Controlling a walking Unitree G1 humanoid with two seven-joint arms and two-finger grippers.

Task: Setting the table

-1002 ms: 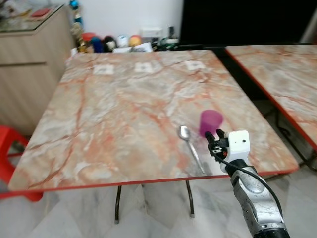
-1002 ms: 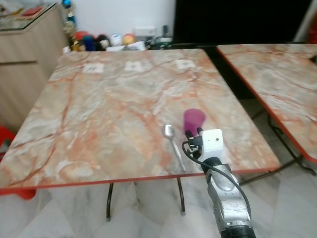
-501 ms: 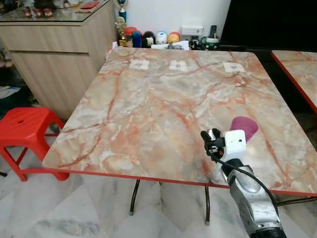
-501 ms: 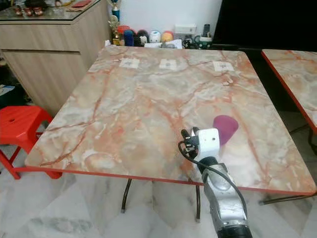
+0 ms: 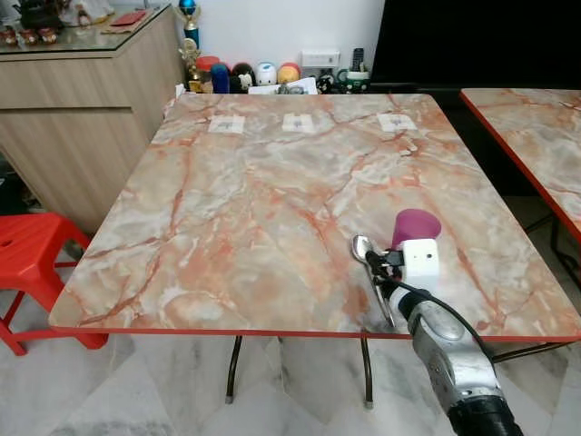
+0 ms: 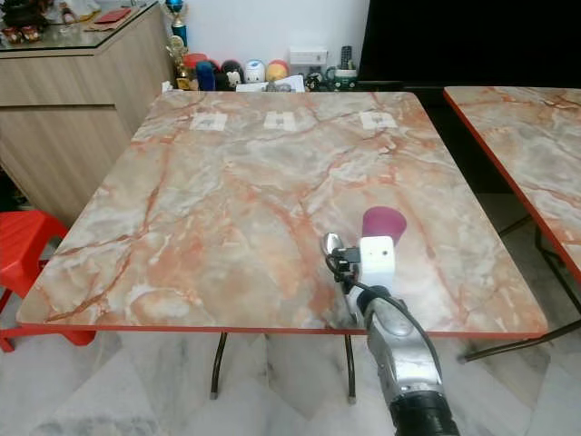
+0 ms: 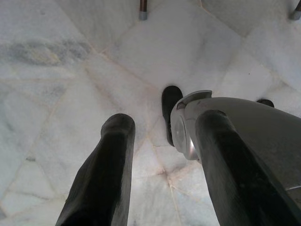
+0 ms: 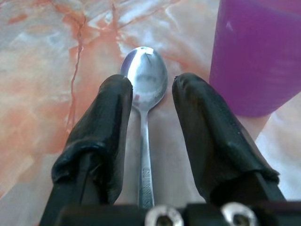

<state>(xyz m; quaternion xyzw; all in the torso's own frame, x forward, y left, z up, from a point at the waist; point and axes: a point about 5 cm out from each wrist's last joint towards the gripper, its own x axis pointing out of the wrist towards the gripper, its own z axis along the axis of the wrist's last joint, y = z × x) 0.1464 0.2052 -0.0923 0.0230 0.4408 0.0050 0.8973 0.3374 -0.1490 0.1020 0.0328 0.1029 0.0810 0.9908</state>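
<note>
A metal spoon [image 5: 362,247] lies on the marble table [image 5: 272,200] near its front right edge, bowl pointing away from me. A purple cup [image 5: 416,226] stands upright just to the spoon's right. My right gripper [image 5: 377,262] hovers low over the spoon, open. In the right wrist view its fingers [image 8: 106,117] straddle the spoon [image 8: 145,77] at the neck without closing on it, and the cup [image 8: 258,56] stands close beside one finger. My left gripper [image 7: 164,120] hangs open over the floor.
A red stool [image 5: 27,250] stands at the table's left front corner, with a wooden cabinet [image 5: 82,100] behind it. A second marble table [image 5: 536,118] stands to the right across a narrow gap. Three white tags [image 5: 300,123] lie along the table's far side.
The camera swung left and partway back. My right gripper moved from in front of the cup to over the spoon's handle; cup and spoon stayed where they were.
</note>
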